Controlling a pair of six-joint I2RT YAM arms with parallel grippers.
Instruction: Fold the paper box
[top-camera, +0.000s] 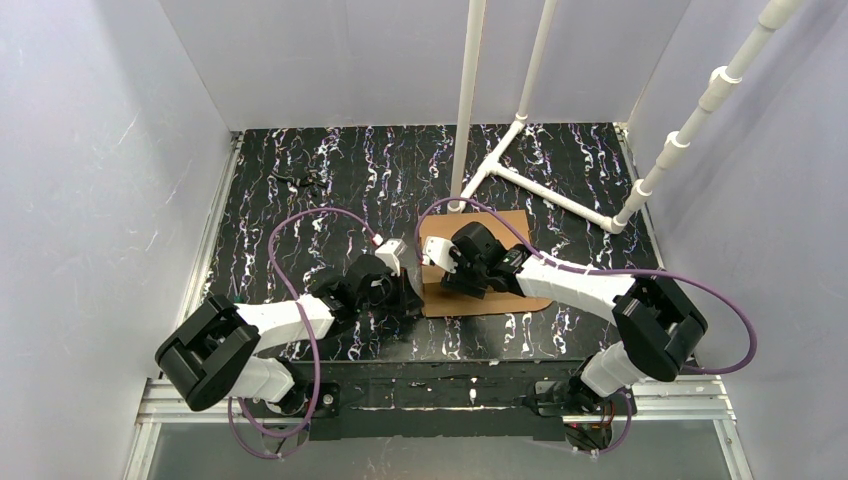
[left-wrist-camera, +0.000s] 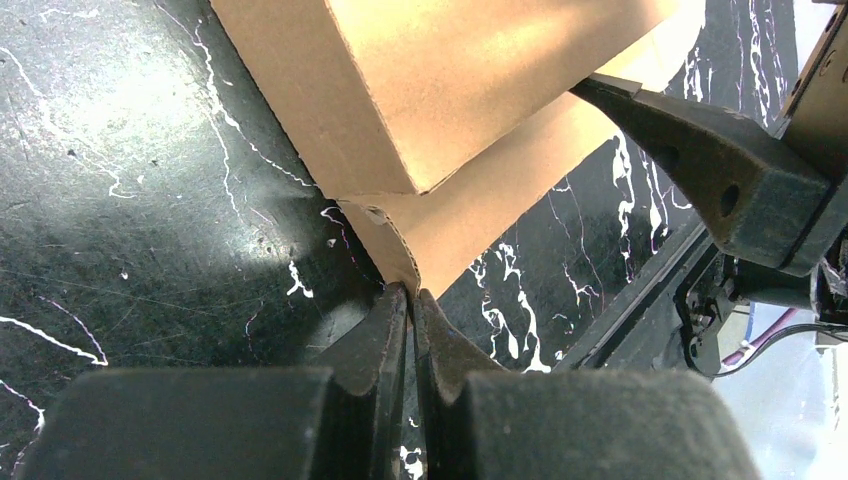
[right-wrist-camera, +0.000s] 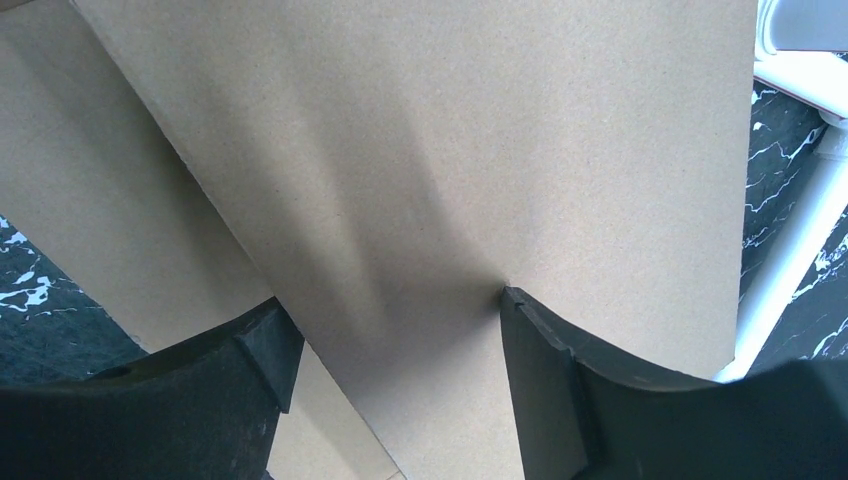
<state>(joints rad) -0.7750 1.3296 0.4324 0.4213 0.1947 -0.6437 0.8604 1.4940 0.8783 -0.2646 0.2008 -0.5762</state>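
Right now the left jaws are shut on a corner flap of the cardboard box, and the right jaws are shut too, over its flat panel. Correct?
Not quite. The right jaws are open, spread apart over the flat panel of the box; the right wrist view shows the gap between them. The left jaws are shut on a corner flap, as you said.

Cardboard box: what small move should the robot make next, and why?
Probably the right hand should close on the raised panel of the cardboard box: its fingers stand open against it, while the left hand, shut, has its tips at the box's corner flap.
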